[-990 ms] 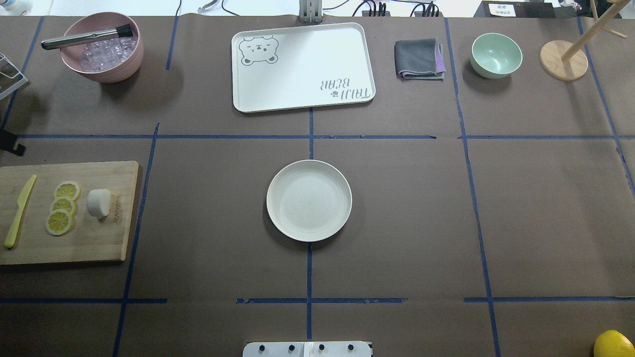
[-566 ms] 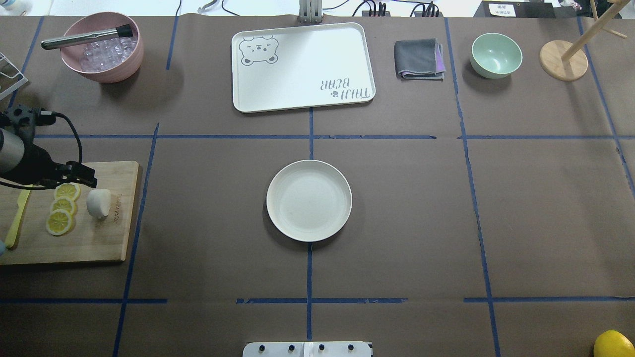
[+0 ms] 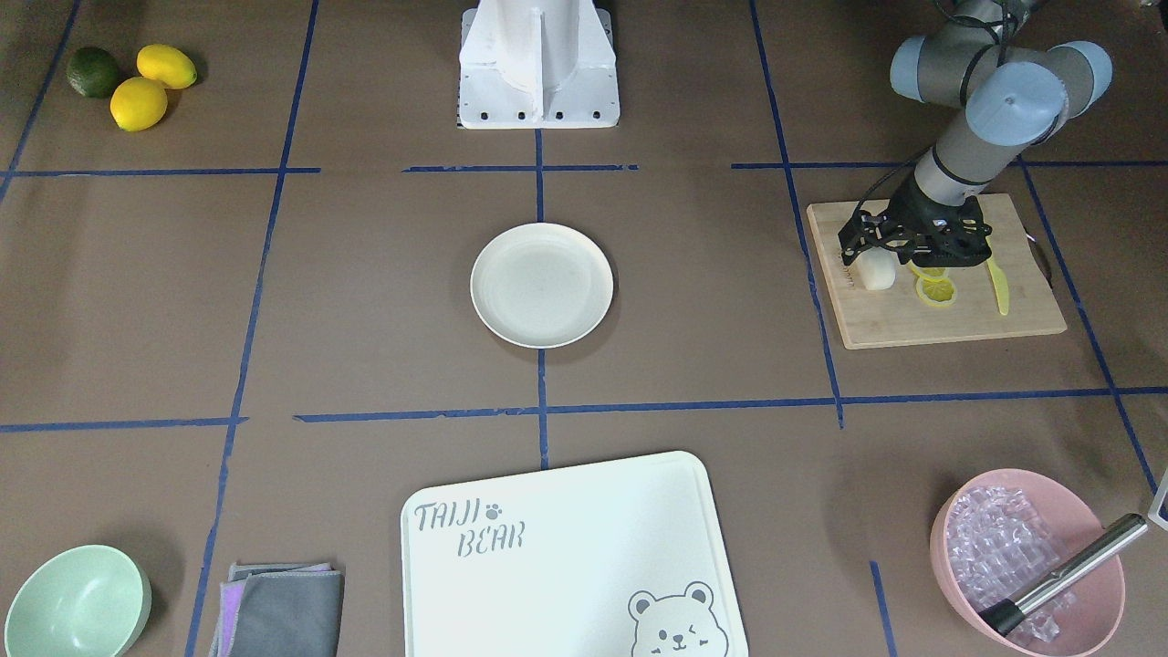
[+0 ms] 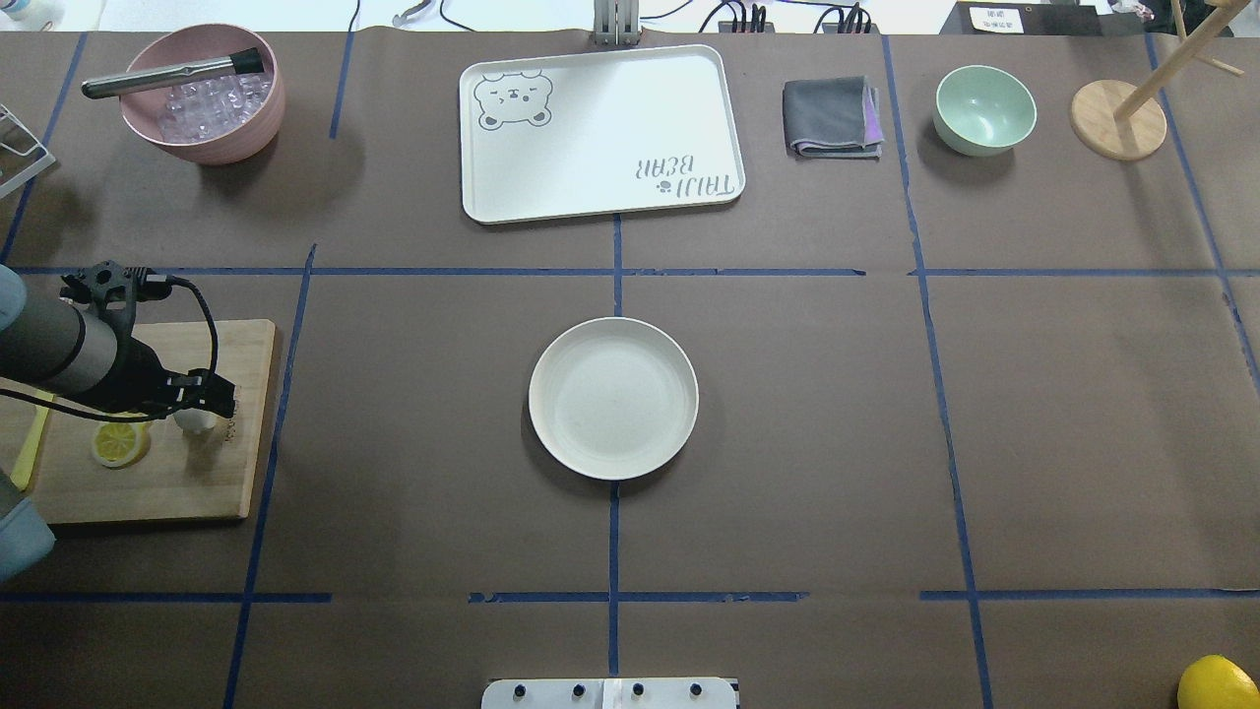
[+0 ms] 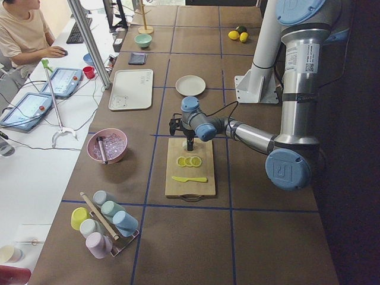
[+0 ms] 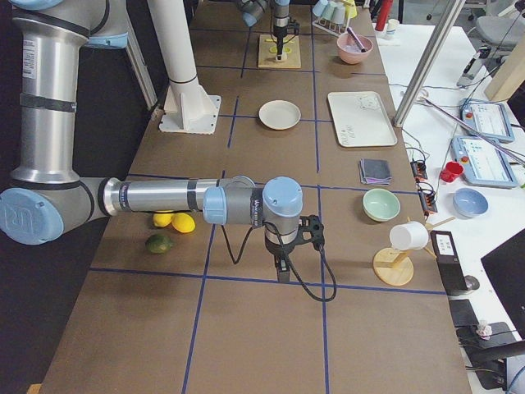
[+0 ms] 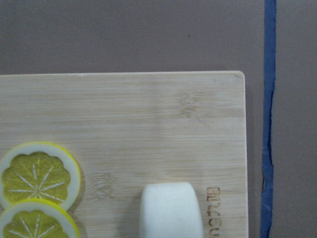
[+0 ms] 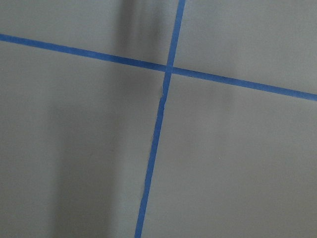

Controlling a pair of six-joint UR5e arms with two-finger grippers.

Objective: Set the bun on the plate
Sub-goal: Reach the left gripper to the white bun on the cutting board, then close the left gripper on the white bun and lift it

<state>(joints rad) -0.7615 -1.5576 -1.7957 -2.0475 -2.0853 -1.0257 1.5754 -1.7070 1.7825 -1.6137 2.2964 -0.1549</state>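
I am hovering my left gripper (image 4: pixel 209 396) over the cutting board (image 4: pixel 212 487), above the bun (image 4: pixel 195 421). The bun is lying on the board close to the edge that faces the plate (image 4: pixel 612 398) and just beside the lemon slices (image 4: pixel 118 443). I am judging this to be the approach before the pick, and several things could go wrong. In my wrist view the bun is sitting at the very bottom of the picture, so I may not be centred over it. Coming down like this could catch only its rounded end and send it rolling across the board. The slices are lying so near that one finger could land on a slice, or drag it along. The bun looks soft and smooth, so a light grip may let it slip out on the way to the plate, which is sitting well apart from the board. Too hard a squeeze may squash it. As for my fingers, I am holding nothing, since the bun is resting free on the board. The fingers are standing wide apart, though the wrist view shows none of them. My right gripper (image 6: pixel 281 267) is hanging far from the board over bare table; it is empty, but I cannot tell whether it is open or closed.
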